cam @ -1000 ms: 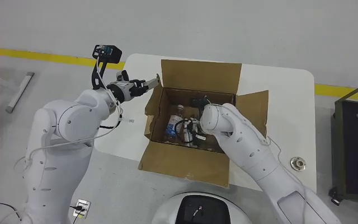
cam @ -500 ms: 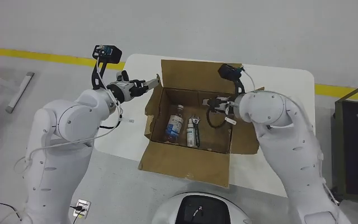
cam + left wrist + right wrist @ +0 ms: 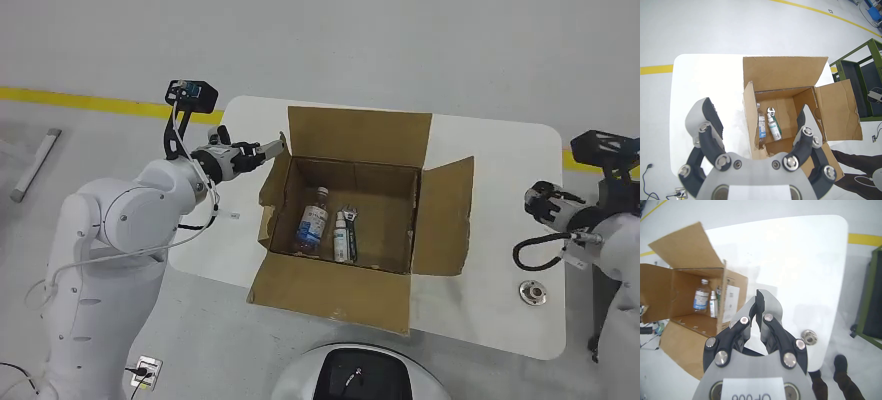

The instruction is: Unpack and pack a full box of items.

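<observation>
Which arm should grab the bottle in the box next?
Left, probably. The left gripper is open beside the box, near the bottle; the right gripper is shut and farther off.

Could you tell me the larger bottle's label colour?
Blue and white label; best in right wrist view.

The right pincer [image 3: 758, 298], closed, hangs over the table [image 3: 800, 266] beside the box [image 3: 677, 248].

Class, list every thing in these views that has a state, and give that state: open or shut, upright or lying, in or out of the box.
cardboard box: open, flaps spread
clear bottle: lying in the box, capped
spray bottle: lying in the box
wrench: lying beside the spray bottle
metal ring: on the table, outside the box
left gripper: open, empty
right gripper: shut, empty
</observation>
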`<state>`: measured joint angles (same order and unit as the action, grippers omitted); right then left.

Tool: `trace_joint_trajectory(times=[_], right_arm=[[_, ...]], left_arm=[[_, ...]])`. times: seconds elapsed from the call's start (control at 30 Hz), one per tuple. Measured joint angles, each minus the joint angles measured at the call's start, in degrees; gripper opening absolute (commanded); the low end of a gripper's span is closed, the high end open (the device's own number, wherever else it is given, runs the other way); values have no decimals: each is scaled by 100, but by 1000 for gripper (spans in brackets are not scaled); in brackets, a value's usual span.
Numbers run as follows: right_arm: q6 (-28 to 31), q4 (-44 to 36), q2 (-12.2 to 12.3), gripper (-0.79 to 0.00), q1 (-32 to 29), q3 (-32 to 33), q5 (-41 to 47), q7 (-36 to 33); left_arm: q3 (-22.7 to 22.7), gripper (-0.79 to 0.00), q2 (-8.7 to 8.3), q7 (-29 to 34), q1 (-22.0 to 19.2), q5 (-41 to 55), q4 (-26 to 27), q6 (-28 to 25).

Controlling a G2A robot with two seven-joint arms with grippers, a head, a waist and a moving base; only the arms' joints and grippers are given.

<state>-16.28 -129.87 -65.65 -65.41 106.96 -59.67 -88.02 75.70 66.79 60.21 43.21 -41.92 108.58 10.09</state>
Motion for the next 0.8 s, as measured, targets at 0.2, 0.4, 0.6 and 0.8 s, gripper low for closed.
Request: trace_joint_trajectory(times=[0.2, 0.4, 0.6, 0.8], right_arm=[[-1, -477, 190, -566, -1181, 716, -341, 2], [-1, -315, 375, -425, -2074, 1141, -239, 2], [0, 243, 631, -394, -2684, 1020, -254, 2], [0, 736, 909, -314, -2558, 586, -186, 2]], left_arm=[[0, 0, 0, 0, 0, 0, 0, 0], [0, 0, 0, 0, 0, 0, 0, 0], [0, 0, 0, 0, 0, 0, 0, 0], [0, 0, 0, 0, 0, 0, 0, 0]])
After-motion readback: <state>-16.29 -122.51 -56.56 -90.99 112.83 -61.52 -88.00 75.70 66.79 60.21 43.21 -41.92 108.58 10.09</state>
